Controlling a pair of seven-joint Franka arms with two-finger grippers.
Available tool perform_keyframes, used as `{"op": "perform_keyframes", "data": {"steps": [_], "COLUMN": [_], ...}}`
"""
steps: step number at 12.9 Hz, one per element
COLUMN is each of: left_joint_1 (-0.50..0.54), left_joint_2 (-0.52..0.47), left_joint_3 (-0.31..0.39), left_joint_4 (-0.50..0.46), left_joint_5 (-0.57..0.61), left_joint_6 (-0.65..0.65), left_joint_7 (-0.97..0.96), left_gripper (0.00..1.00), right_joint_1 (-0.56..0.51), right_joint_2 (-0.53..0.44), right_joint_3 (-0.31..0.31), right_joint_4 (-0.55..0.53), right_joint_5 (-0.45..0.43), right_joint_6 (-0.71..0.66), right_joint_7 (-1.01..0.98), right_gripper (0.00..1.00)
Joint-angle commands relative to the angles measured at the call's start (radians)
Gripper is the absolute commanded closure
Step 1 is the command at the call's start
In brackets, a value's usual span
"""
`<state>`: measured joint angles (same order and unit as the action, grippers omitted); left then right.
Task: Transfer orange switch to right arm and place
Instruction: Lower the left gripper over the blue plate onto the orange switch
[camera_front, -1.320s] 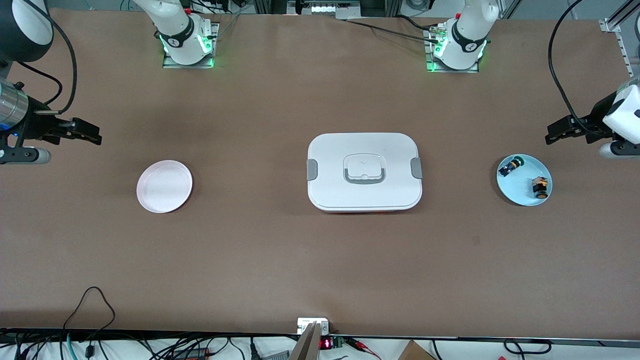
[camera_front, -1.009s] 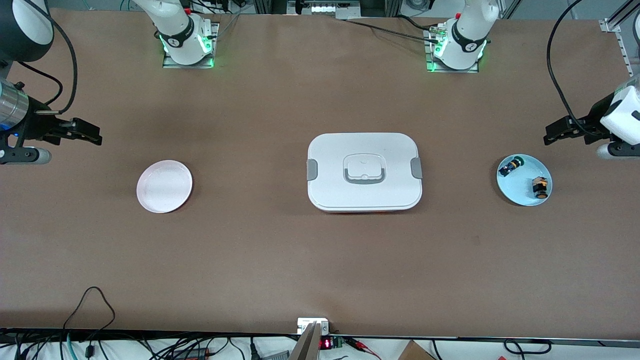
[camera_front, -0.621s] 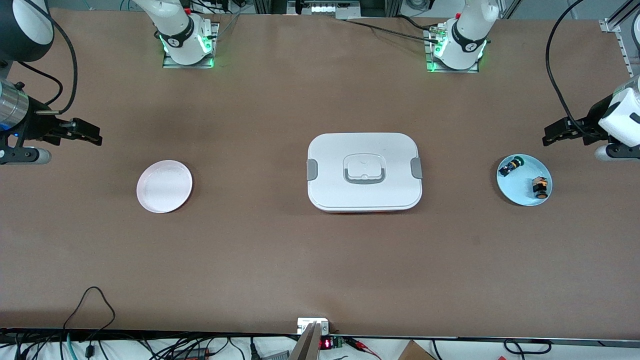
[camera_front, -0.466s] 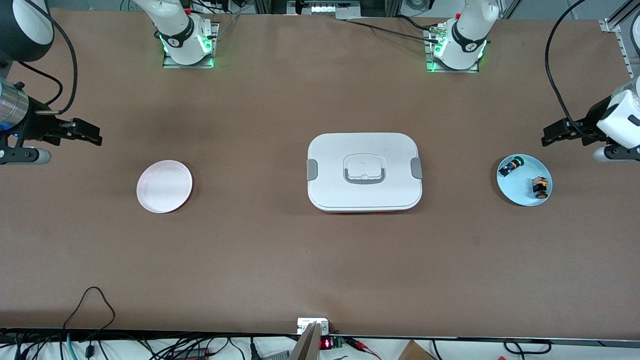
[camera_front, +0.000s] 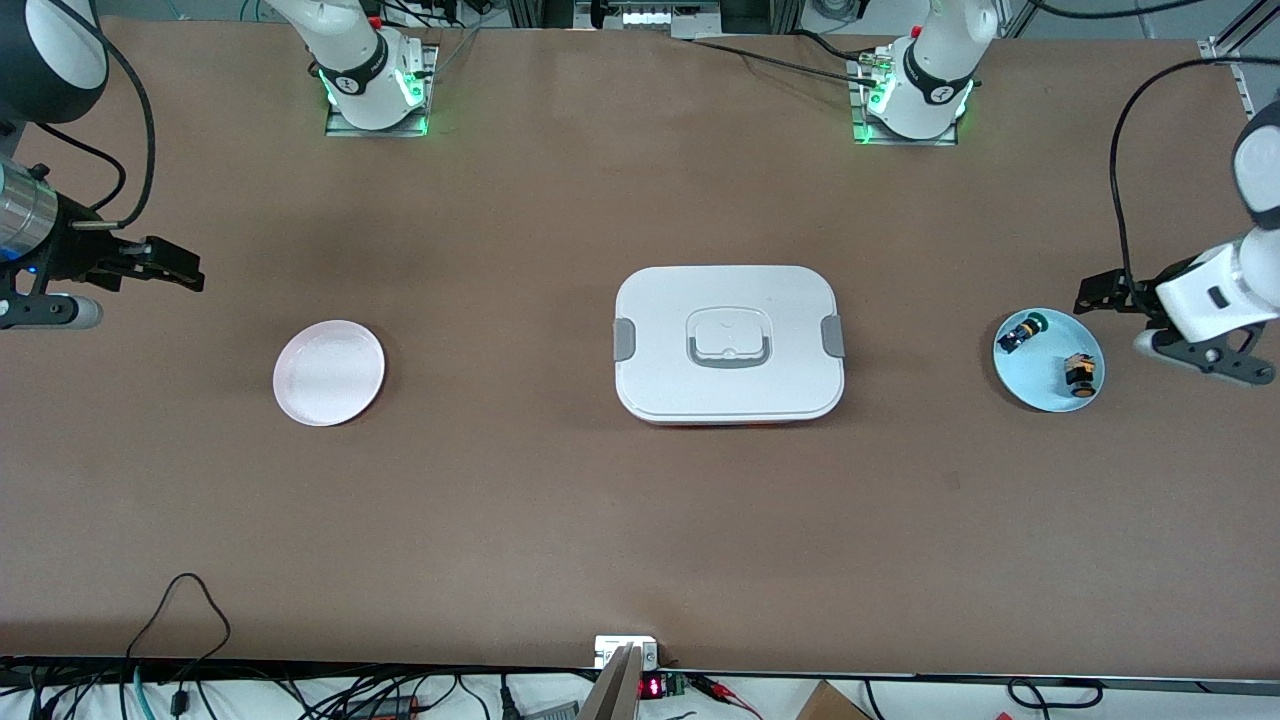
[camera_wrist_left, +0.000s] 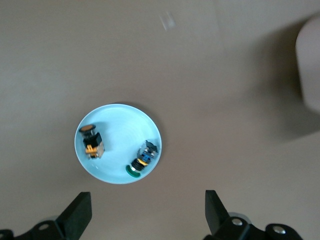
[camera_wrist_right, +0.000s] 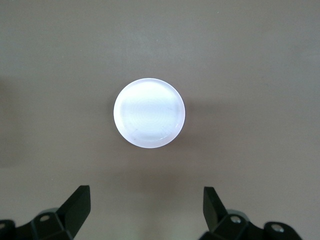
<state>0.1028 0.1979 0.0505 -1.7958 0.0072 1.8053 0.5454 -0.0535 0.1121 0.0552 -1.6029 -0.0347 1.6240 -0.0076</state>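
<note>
1. At the right arm's end of the table I see the right gripper (camera_front: 185, 272) hanging over bare table beside the pink plate (camera_front: 329, 372). Its jaws stand spread wide and hold nothing. That arm waits.

2. Mid-table sits the white lidded box (camera_front: 728, 344), shut, well apart from both plates.

3. At the left arm's end, the orange switch (camera_front: 1078, 373) lies on the blue plate (camera_front: 1040, 390), on the part of the plate nearer the front camera. The green-capped part (camera_front: 1022, 330) lies on the plate's farther part, apart from the switch.

4. The left gripper (camera_front: 1090, 297) hovers just off the plate's rim, jaws wide apart and empty. I judge it by far the nearer hand, so the pickup falls to it.

5. The relation I steer by: in the left wrist view the orange switch (camera_wrist_left: 91, 142) sits ahead of the left gripper (camera_wrist_left: 148, 220) and off toward one finger (camera_wrist_left: 77, 216), not centred between the two. I need to shift over the plate before lowering.

6. The switch's long axis runs from its orange cap to its black body, roughly along the gripper's forward direction, so I judge the fingers can close across its short width.

7. The front view gives me the layout; only the left wrist view shows the offset. The right wrist view shows just the pink plate (camera_wrist_right: 149, 112), bare.
</note>
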Motion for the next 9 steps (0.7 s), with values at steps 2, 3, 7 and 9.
{"op": "perform_keyframes", "data": {"steps": [2,3,7,9], "left_joint_1": [0.057,0.078,0.158,0.179], "left_joint_2": [0.067,0.095,0.210,0.248], "left_joint_3": [-0.004,-0.004,-0.004,-0.004], "left_joint_4": [-0.066,-0.071,-0.086,-0.093], "left_joint_5": [0.033,0.034,0.031,0.020], "left_joint_6": [0.098,0.120,0.335,0.402], "left_joint_7": [0.308,0.435,0.995,1.175], "left_gripper": [0.00,0.00,0.00,0.00], "right_joint_1": [-0.009,-0.009,-0.012,-0.011], "right_joint_2": [-0.020,-0.019,-0.019,-0.017], "right_joint_3": [0.008,0.008,0.008,0.008], "right_joint_4": [-0.014,-0.014,-0.003,-0.003], "right_joint_5": [0.015,0.015,0.016,0.016], "right_joint_6": [0.007,0.008,0.007,0.007], "right_joint_7": [-0.008,-0.008,-0.008,-0.008], "right_gripper": [0.00,0.00,0.00,0.00]}}
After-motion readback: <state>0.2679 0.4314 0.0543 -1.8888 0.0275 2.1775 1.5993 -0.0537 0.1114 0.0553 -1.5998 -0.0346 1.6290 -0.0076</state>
